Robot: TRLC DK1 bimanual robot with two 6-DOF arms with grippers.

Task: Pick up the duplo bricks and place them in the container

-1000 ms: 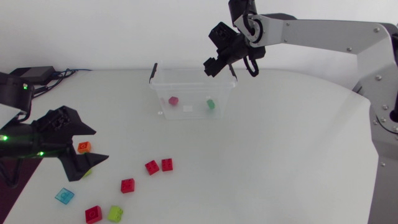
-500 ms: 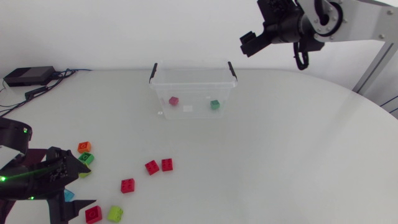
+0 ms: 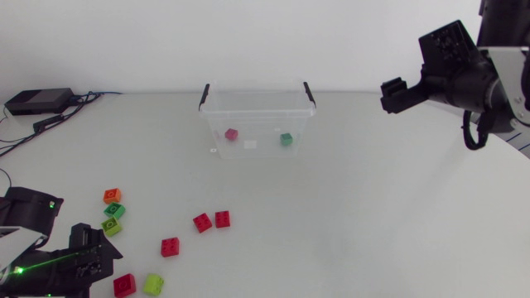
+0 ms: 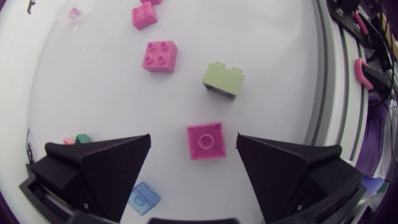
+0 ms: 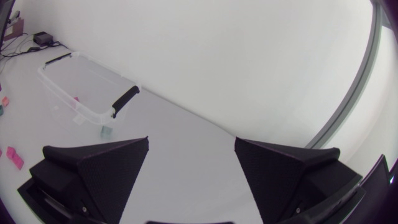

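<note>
Black wedge fingers (image 4: 99,168) — green-lit left arm (image 3: 50,265)

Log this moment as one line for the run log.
left end effector: open, red brick between fingers | right end effector: open, empty | container: pink brick, green brick inside

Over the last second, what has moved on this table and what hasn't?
The open right end effector pulled back from above the container to its own side. The open left end effector swung towards the table's near edge and now straddles a red brick. Nothing was grasped. The container, the two bricks inside and the loose bricks stayed put.
</note>
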